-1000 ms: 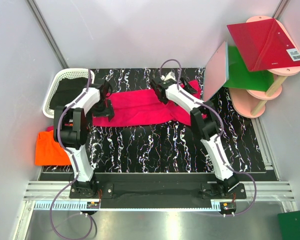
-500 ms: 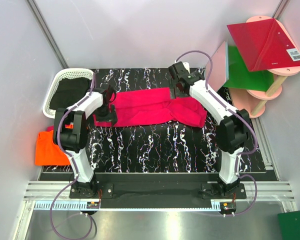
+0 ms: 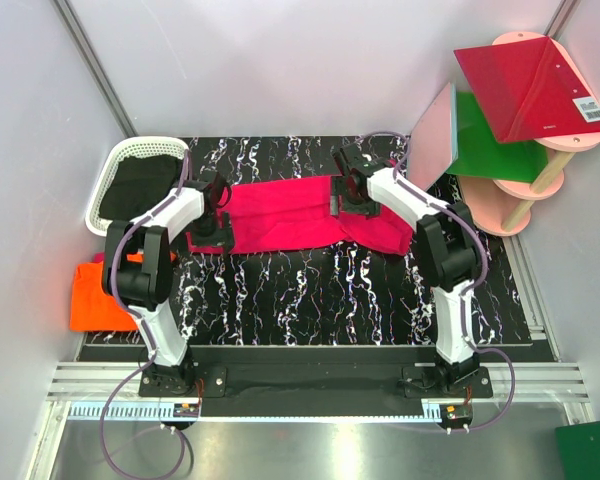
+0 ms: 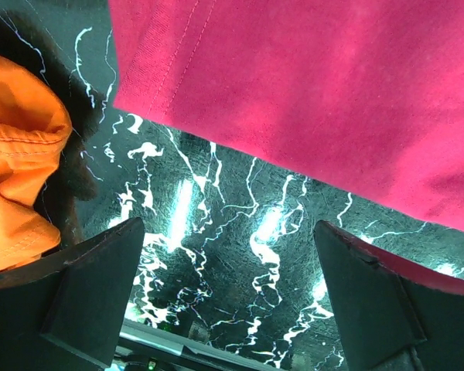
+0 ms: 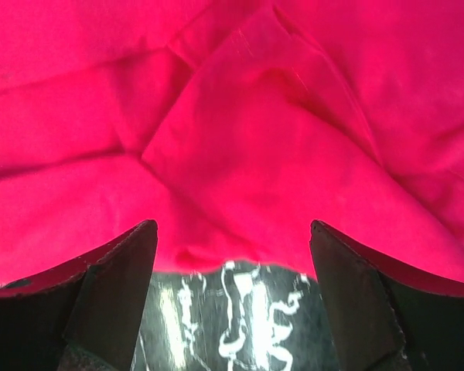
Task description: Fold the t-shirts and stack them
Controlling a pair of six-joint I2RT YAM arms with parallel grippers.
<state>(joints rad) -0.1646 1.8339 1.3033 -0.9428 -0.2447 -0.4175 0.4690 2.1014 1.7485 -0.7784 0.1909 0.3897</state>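
The hot pink t-shirt [image 3: 290, 212] lies spread in a wide band across the back of the black marbled mat, its right part bunched in folds. The orange t-shirt [image 3: 98, 297] sits crumpled on the mat's front left corner. My left gripper [image 3: 218, 212] hangs open over the pink shirt's left end. In the left wrist view, only bare mat shows between its fingers [image 4: 93, 290], with the pink hem [image 4: 317, 100] ahead and orange cloth [image 4: 15, 170] to the left. My right gripper [image 3: 342, 195] is open over the shirt's folds near its front edge; its fingers [image 5: 112, 297] straddle the folded pink edge [image 5: 240, 193].
A white basket [image 3: 108, 170] holding dark cloth stands at the back left. A pink stand [image 3: 500, 205] at the right carries a stiff red panel [image 3: 530, 85] and a green one [image 3: 485, 145], with a pale board [image 3: 432, 140] leaning at the mat's back right corner.
The right arm's elbow has swung out to the right, and its gripper went toward the front and came down over the pink shirt's edge. The left gripper has barely shifted.
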